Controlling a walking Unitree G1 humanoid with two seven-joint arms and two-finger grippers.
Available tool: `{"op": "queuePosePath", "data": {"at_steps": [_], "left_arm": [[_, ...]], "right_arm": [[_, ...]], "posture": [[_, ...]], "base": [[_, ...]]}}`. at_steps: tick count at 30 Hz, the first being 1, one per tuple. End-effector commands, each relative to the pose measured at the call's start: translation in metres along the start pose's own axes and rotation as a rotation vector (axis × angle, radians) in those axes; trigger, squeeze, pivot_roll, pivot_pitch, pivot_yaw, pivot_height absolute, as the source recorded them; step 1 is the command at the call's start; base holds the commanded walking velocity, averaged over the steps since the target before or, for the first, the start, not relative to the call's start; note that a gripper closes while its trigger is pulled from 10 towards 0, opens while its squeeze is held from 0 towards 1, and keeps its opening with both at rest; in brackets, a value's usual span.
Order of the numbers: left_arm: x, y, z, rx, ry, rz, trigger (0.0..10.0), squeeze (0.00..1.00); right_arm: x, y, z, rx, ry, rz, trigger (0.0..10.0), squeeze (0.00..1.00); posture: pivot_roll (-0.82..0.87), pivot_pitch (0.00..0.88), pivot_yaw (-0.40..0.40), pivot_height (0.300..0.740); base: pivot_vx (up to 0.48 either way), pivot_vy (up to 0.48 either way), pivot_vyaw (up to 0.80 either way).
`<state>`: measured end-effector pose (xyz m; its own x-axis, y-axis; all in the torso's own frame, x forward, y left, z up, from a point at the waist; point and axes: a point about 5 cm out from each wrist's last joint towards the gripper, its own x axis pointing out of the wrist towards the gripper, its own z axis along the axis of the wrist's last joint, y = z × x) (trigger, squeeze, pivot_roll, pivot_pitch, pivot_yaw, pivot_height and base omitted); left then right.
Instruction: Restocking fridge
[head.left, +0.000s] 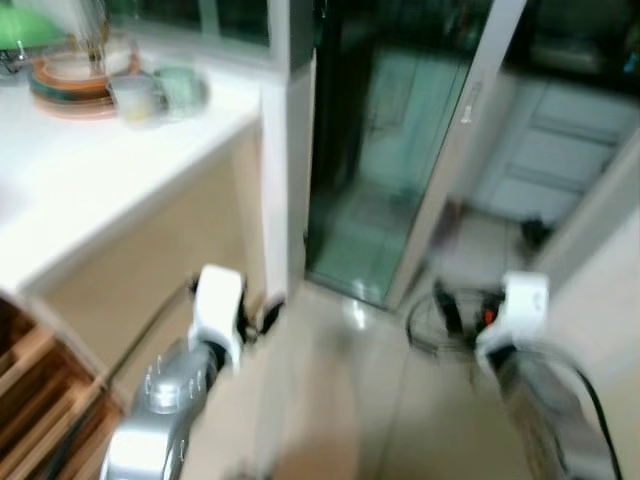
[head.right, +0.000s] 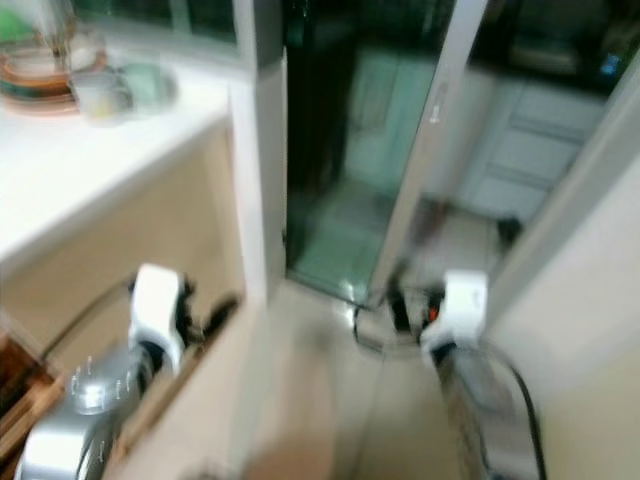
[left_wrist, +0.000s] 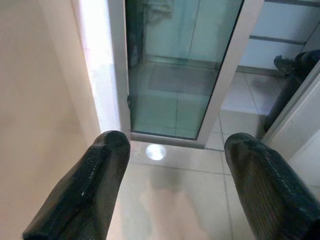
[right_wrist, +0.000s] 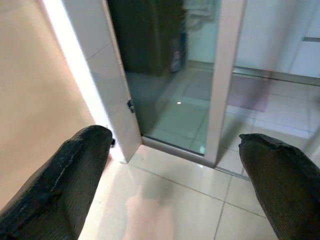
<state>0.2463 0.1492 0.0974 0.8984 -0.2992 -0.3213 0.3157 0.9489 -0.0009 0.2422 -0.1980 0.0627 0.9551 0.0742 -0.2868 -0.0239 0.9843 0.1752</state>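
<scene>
Fridge restocking is just walking for now; I am not spotting any fridge. I am holding both tools low, the left tool (left_wrist: 172, 187) and right tool (right_wrist: 172, 187) wide open and empty, over the floor (left_wrist: 175, 200), steering past the table (head.left: 100, 190) toward the glass door (head.left: 390, 150).

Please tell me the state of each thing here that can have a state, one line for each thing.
Left pincer: open, holds nothing, over the floor tiles.
Right pincer: open, holds nothing.
Glass door: cannot tell if shut; frame reaches the floor.
Plates: stacked on the white counter.
Cups: upright beside the plates; contents cannot be told, picture is blurred.
</scene>
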Motion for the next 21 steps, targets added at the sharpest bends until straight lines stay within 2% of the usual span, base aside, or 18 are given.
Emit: {"op": "queuePosePath", "data": {"at_steps": [1, 4, 5, 10, 16, 21], "left_arm": [[0.004, -0.001, 0.006, 0.017, -0.006, -0.014, 10.0, 0.0], [0.007, 0.001, 0.008, 0.029, -0.012, -0.013, 10.0, 0.0], [0.01, 0.006, 0.011, 0.036, -0.025, -0.006, 10.0, 0.0], [0.014, 0.011, 0.011, 0.017, -0.052, 0.009, 10.0, 0.0], [0.016, 0.006, 0.004, 0.02, -0.032, 0.024, 10.0, 0.0], [0.016, 0.0, 0.006, 0.019, -0.035, 0.02, 10.0, 0.0]], "right_arm": [[0.001, -0.007, 0.002, -0.01, -0.006, -0.037, 10.0, 0.26], [0.002, -0.006, 0.002, -0.028, -0.014, -0.044, 10.0, 0.26], [0.003, -0.005, 0.003, -0.056, -0.026, -0.052, 10.0, 0.29], [0.001, -0.007, 0.001, -0.093, -0.032, -0.073, 10.0, 0.3], [0.001, -0.009, 0.0, -0.12, -0.033, -0.087, 10.0, 0.31], [0.002, -0.01, -0.001, -0.103, -0.038, -0.101, 10.0, 0.31]], "posture": [[-0.08, 0.0, -0.019, 0.74], [-0.08, 0.0, -0.013, 0.74], [-0.09, 0.0, -0.006, 0.74], [-0.1, 0.0, 0.0, 0.74], [-0.11, 0.0, -0.011, 0.74], [-0.11, 0.0, -0.011, 0.74]], "base": [[0.0, 0.0, 0.0], [0.0, 0.0, 0.0], [0.0, 0.0, -0.74], [0.0, 0.0, -0.74], [0.0, 0.0, -0.74], [0.0, 0.0, -0.75]]}}
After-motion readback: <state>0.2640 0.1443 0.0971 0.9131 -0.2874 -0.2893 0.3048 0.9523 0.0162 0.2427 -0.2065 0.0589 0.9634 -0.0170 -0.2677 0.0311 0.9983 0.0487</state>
